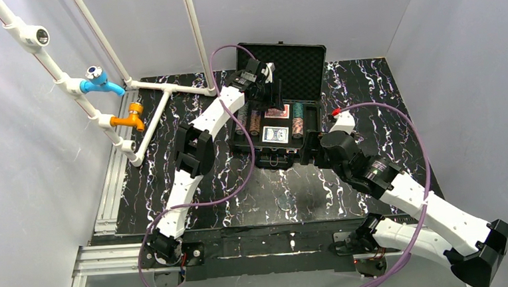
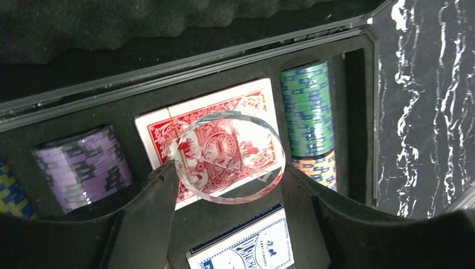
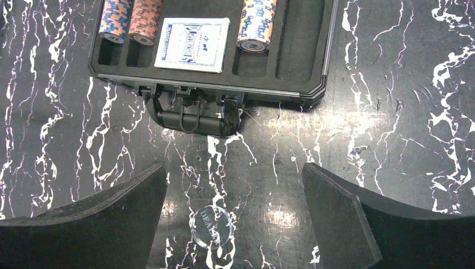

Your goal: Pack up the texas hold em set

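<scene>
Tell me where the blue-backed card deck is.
Top view: the blue-backed deck lies central in the briefcase, between the red-backed deck and the handle, with chip rows on either side.

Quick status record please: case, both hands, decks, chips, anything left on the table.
case: black briefcase open, lid up
left hand: shut on clear disc, over red-backed deck
right hand: open, empty
decks: red-backed deck and blue-backed deck in tray
chips: chip stacks in slots
outside case: DEALER button on table, under right hand

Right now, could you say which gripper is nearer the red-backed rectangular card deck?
Left. Left gripper hangs over the deck; right gripper sits outside the black hard case.
</scene>
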Tool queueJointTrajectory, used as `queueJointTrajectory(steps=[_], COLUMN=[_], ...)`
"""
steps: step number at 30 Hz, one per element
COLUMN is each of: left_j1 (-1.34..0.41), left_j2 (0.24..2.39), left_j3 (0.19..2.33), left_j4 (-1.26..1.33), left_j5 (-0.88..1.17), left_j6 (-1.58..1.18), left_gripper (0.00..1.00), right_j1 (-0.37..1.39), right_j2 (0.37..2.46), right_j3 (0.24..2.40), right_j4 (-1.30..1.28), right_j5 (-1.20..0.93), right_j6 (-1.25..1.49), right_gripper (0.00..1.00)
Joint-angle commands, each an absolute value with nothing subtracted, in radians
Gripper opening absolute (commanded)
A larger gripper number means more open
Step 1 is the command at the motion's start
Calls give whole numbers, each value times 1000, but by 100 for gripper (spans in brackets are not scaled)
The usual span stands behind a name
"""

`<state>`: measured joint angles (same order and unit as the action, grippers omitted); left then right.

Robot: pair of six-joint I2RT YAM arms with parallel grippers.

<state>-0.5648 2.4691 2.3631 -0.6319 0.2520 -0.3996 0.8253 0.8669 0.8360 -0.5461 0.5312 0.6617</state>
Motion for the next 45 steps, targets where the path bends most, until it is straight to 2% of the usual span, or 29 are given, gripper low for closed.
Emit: queueJointTrajectory(steps=[1,10,15,17,22,24,29,31,37,39,45], left_j1=[-571,-571,-571,-571,-571,-571,-571,-571,-572,-574,-580], left_j2=[2470,2488,2480,2479,2468,2468,2457,2450,2408,2396,2354], left_j3=[2387,2379,2345,2341,2319,2321,2317,2316,2265,2246,2206], left_j4=[-625,-612,-604,-602,-591,-585,-577,-577,-569,-562,-547], left_j5=[248,239,233,230,219,216,221,217,206,210,215], left_j6=[-368,-373,-375,-372,-373,-371,-369,-368,-356,-341,-311], left_gripper=[0,0,4,12,45,51,59,65,69,76,78], right_j1=[827,827,827,828,828,827,828,828,827,828,827], right_j2=[854,853,846,854,859,859,841,845,837,836,839], right_j3=[858,880,860,871,862,863,843,853,857,857,839], right_j4=[-536,-567,-548,-561,-552,-556,-539,-559,-575,-573,-555], right_j5=[537,561,562,550,535,531,535,531,537,536,521], right_j6=[680,672,679,684,690,702,711,713,709,720,730], right_gripper=[98,98,98,98,98,98,98,98,98,98,98])
